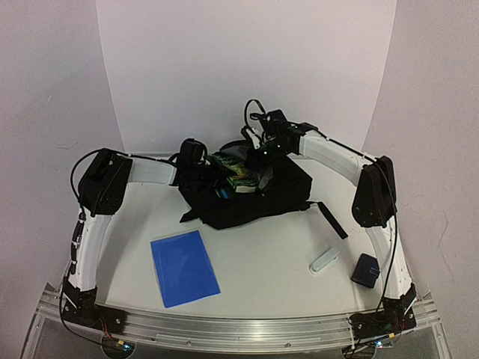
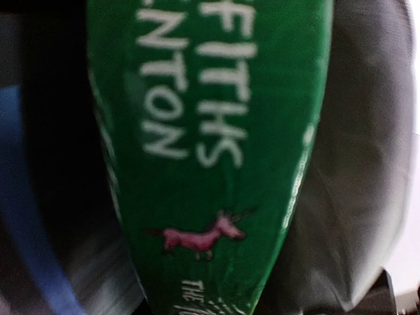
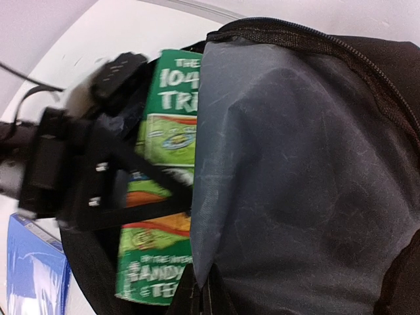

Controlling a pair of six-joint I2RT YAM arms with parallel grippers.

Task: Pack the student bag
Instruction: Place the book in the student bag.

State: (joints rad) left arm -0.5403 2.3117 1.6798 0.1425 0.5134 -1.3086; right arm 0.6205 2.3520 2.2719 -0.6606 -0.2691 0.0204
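white table point(image 1: 262, 250), as you see it from above.
on it you find the student bag point(image 1: 258, 203) at the far middle, a flat blue folder point(image 1: 184, 268) near left, a white oblong item point(image 1: 325, 259) near right, and a dark-blue pouch point(image 1: 366, 269) just beside it.

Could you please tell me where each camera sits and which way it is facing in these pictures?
Top view: above and behind the arm bases, looking down on the table; both arms show, meeting at the backpack.
Left wrist: on the left arm, pressed against the spine of the green book; left jaws out of frame.
Right wrist: on the right arm, facing the backpack's mouth; right jaws at the bottom edge pinch its grey lining; left jaws hold the book.
Shared: both wrist views show book and backpack.
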